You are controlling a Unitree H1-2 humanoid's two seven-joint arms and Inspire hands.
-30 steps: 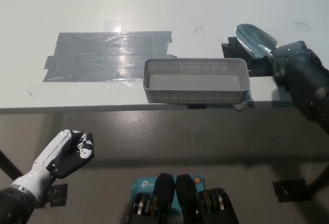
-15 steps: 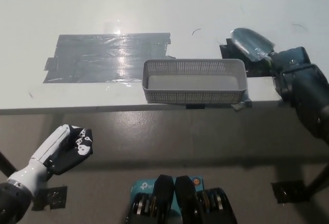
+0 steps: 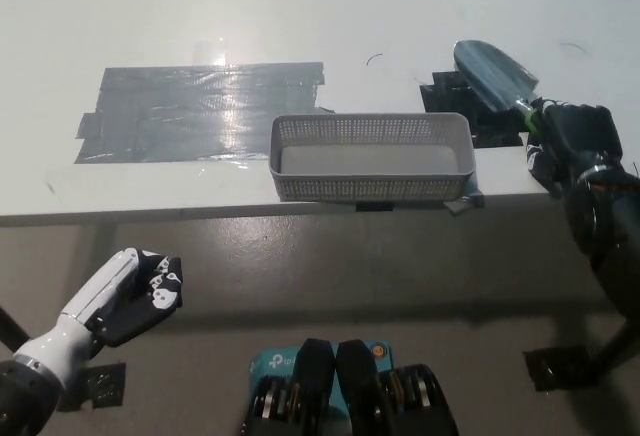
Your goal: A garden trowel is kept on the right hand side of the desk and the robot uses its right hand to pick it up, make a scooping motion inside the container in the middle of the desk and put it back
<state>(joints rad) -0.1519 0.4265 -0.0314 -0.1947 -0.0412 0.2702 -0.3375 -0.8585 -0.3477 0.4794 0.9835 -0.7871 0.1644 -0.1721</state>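
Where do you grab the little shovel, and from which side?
By the handle, from the desk's right front edge. The trowel lies slanted, its wide, thin blade pointing back and left, so the narrow handle end faces the right hand, which is closed round it. The basket crowds its left side. The left hand is held up near the desk's front edge.

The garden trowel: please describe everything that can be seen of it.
The garden trowel has a scooped blade of shiny grey metal, pointing up and to picture left, with a small green part at its neck. Its handle is hidden inside the black right hand, which is shut on it. The blade is over the right side of the desk, above a patch of black tape, beyond the right end of the mesh container. Whether the blade touches the desk cannot be told.
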